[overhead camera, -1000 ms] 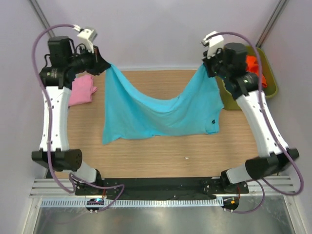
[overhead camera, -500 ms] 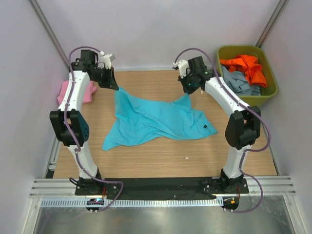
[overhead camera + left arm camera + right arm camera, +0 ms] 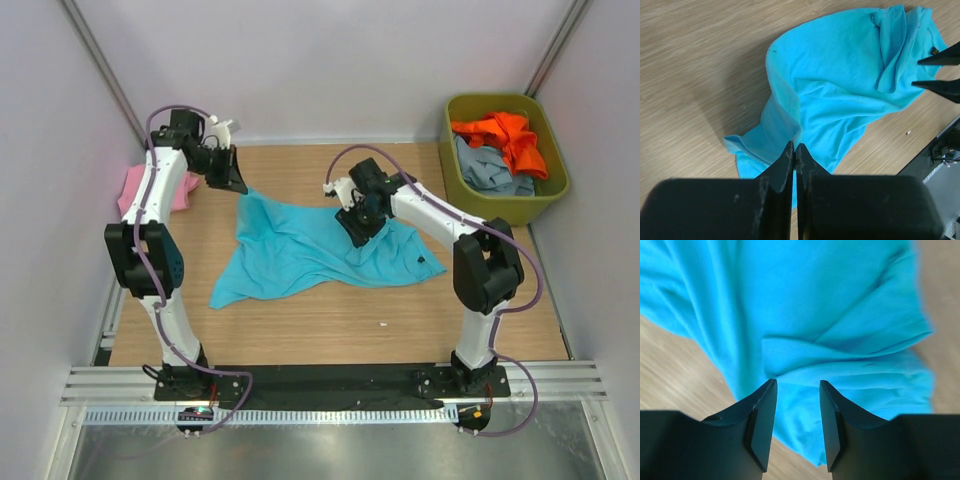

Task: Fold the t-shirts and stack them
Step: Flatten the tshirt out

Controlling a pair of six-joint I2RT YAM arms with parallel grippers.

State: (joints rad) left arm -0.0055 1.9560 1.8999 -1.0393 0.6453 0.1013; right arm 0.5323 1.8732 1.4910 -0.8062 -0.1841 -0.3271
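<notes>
A large turquoise t-shirt [image 3: 310, 250] lies crumpled on the wooden table [image 3: 300, 325]. My left gripper [image 3: 233, 182] is shut on its far-left corner; in the left wrist view the cloth [image 3: 840, 85] runs up into the closed fingertips of that gripper [image 3: 795, 148]. My right gripper [image 3: 357, 224] hovers open just over the shirt's far-right part, with nothing between its fingers. In the right wrist view the open gripper [image 3: 797, 387] stands over folds of turquoise cloth [image 3: 815, 315]. A pink t-shirt [image 3: 132, 190] lies at the far left, partly behind the left arm.
An olive-green bin [image 3: 510, 207] stands at the far right with an orange t-shirt [image 3: 505, 133] and a grey-blue one [image 3: 488, 170] inside. A small white speck [image 3: 381, 323] lies on the near table. Grey walls close in the back and sides.
Both arms came down and laid the hanging turquoise shirt onto the table. The right gripper opened, let go of its corner and moved left over the shirt. The left gripper kept its hold.
</notes>
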